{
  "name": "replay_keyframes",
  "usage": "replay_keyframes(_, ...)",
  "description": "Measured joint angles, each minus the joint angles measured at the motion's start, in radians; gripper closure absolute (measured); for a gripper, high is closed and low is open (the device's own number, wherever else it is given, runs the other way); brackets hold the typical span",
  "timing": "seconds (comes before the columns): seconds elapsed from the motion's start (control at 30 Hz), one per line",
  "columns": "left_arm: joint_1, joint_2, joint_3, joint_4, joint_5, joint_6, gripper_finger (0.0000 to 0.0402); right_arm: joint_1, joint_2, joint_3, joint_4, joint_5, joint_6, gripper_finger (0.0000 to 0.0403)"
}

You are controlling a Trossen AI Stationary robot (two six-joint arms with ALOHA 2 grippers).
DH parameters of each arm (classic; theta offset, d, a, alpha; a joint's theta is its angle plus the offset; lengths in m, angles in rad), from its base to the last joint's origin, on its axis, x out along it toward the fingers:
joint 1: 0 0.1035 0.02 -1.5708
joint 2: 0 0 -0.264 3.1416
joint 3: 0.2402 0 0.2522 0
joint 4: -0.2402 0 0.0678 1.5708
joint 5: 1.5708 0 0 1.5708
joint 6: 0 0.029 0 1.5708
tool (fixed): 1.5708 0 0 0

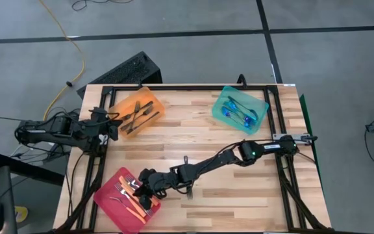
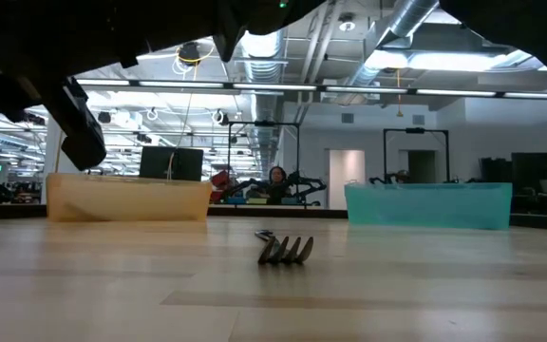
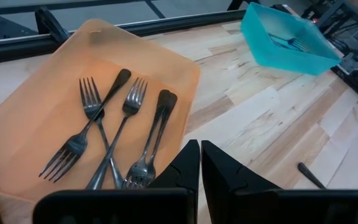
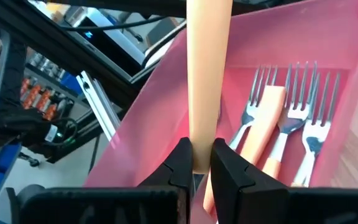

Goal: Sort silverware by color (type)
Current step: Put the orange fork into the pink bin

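Note:
My right gripper (image 1: 147, 190) reaches over the pink tray (image 1: 111, 207) at the near left, shut on an orange-handled fork (image 4: 208, 74). Several orange-handled forks (image 4: 291, 124) lie flat in that tray. My left gripper (image 3: 199, 167) is shut and holds nothing, beside the near edge of the orange tray (image 1: 139, 109), where several dark metal forks (image 3: 114, 134) lie. Blue-handled forks (image 1: 239, 112) rest in the teal tray (image 1: 257, 122). One dark fork (image 1: 188, 188) lies loose on the table, tines toward the low camera (image 2: 285, 250). My right gripper pinches the fork's orange handle (image 4: 202, 140) between its two fingers. The handle runs straight out ahead of the fingers, over the pink tray's inner wall (image 4: 154, 106). The tines are out of view, so which end of the handle I have cannot be told.
Black frame rails (image 1: 274, 110) run along the table's left, right and far sides. A black box (image 1: 125, 70) sits beyond the far edge. Bare wood (image 1: 226, 156) spreads across the table's middle between the three trays.

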Motion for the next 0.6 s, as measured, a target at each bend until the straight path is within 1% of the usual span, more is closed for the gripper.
replay_keyframes(0.33, 0.0, 0.0, 0.0, -0.007, 0.0, 0.0, 0.0401, -0.001, 0.0, 0.0, -0.019, 0.0, 0.0, 0.0348)
replay_keyframes(0.5, 0.0, 0.0, 0.0, -0.007, 0.0, 0.0, 0.0401, -0.001, 0.0, 0.0, -0.065, 0.0, -0.016, 0.0348)
replay_keyframes(0.6, 0.0, 0.0, 0.0, -0.007, 0.0, 0.0, 0.0401, -0.006, 0.0, 0.0, -0.056, 0.0, -0.018, 0.0348)
